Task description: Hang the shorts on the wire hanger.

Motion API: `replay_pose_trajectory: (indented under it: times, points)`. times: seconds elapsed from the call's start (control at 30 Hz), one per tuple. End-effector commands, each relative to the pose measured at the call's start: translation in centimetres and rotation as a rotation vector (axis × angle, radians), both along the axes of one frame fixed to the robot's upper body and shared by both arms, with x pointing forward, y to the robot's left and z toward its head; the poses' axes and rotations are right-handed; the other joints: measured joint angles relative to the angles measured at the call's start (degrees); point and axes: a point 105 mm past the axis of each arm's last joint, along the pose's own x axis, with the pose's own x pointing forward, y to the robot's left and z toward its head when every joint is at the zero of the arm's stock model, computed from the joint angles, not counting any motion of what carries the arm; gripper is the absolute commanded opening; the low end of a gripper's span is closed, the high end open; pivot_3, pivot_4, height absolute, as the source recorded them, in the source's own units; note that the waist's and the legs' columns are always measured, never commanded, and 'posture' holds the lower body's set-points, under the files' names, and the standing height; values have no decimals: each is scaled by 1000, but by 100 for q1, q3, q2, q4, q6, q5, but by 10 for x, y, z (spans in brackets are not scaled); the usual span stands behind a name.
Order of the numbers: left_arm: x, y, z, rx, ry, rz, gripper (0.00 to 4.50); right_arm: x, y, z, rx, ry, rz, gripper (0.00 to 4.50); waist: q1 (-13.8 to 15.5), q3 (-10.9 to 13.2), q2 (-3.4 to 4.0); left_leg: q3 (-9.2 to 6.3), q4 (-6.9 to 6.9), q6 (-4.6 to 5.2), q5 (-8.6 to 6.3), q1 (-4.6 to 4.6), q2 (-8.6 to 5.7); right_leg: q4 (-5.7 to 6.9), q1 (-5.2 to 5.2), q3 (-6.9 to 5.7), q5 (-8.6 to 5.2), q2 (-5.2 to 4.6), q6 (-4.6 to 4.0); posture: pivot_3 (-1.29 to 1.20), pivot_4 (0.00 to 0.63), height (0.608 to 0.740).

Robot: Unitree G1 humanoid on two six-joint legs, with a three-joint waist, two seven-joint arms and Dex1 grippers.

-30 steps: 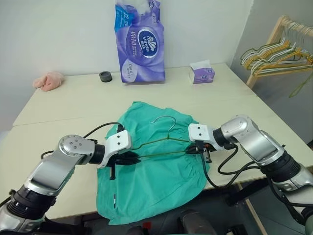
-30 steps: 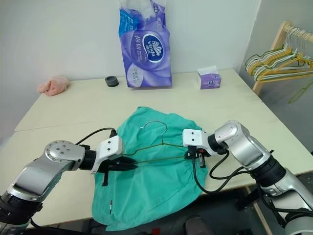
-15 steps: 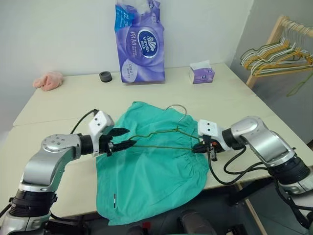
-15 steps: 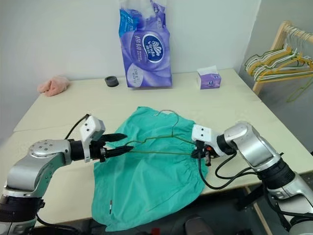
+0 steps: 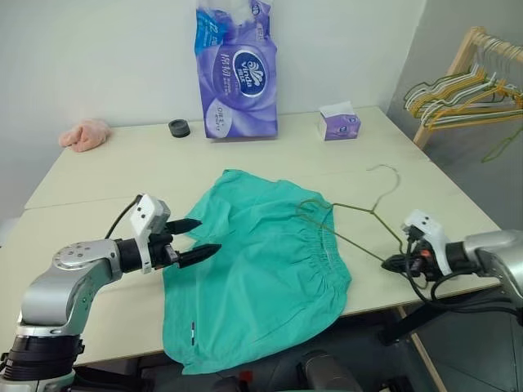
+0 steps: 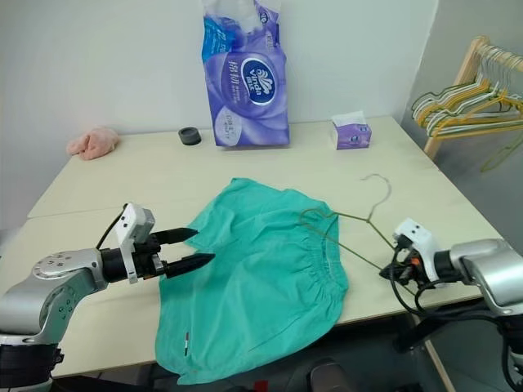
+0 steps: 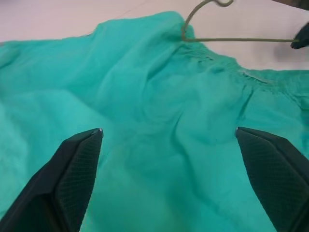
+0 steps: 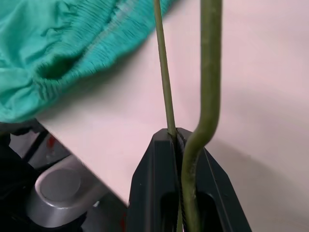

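The teal shorts (image 5: 261, 261) lie flat on the table, their gathered waistband (image 6: 327, 261) toward the right and one leg hanging over the front edge. The thin olive wire hanger (image 5: 359, 224) lies to the right of them. Its far corner touches the waistband's upper end, and its hook (image 5: 386, 171) points away. My right gripper (image 5: 394, 263) is shut on the hanger's near corner by the table's right edge, with the wire (image 8: 165, 82) pinched between its fingers (image 8: 159, 183). My left gripper (image 5: 204, 235) hovers open at the shorts' left edge, holding nothing. Its fingers (image 7: 72, 169) stand wide over the cloth (image 7: 159, 121).
A tall purple tissue pack (image 5: 235, 69), a small purple tissue box (image 5: 337, 124) and a black ring (image 5: 178, 127) stand at the table's back. A pink cloth lump (image 5: 84, 133) lies back left. A wooden rack with bunched hangers (image 5: 466, 82) stands off to the right.
My left gripper opened, let go of the hanger and drew back left. My right gripper pulled the hanger rightward off the shorts toward the table's right edge.
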Motion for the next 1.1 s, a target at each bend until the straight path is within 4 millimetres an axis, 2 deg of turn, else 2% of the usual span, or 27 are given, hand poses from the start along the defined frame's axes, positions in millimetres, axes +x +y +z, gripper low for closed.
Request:
replay_pose_trajectory:
  times: [0.03,0.13,0.23,0.53,0.67,0.8,0.93,1.1]
  points:
    - [-8,-10,6,19,-26,-86,4479,-7,-14,14,14,-15,-62,0,-28,1,0,5,0,0,0,2,1,0,0,6,0,3,0,-344,49,740]
    - [-10,-11,5,21,-24,-95,4479,-22,-20,8,19,38,-86,0,-82,1,-1,20,0,1,0,4,4,-2,-1,19,-3,8,5,-351,51,740]
    - [-10,-11,4,29,-17,-98,4479,-27,-19,2,38,77,-108,0,-151,1,-2,29,0,1,0,6,6,-3,0,29,-18,11,29,-351,51,740]
    - [-5,-4,6,31,-34,-54,4479,-12,6,-4,141,167,-137,0,-292,8,-4,36,-9,1,-1,6,7,-8,-4,36,-18,15,30,-350,56,740]
    - [-14,-6,7,15,-15,-87,4479,-4,13,-5,158,201,-139,0,-297,8,-5,37,-9,2,-1,6,6,-9,-5,37,-18,12,31,-345,53,740]
    - [-15,-7,7,55,-66,-92,4479,3,15,-8,165,222,-156,0,-294,8,-5,36,-10,2,-1,6,7,-9,-5,36,-18,10,30,-332,49,740]
    - [-15,-13,6,96,-165,-93,4479,6,27,-6,214,259,-155,0,-282,7,-5,36,-10,1,-1,6,7,-9,-5,38,-18,10,30,-316,49,740]
    - [-29,-13,-11,172,-164,-142,4479,-4,17,-8,216,307,-181,0,-272,7,-4,36,-16,1,-1,5,7,-9,-7,38,-17,9,29,-302,50,740]
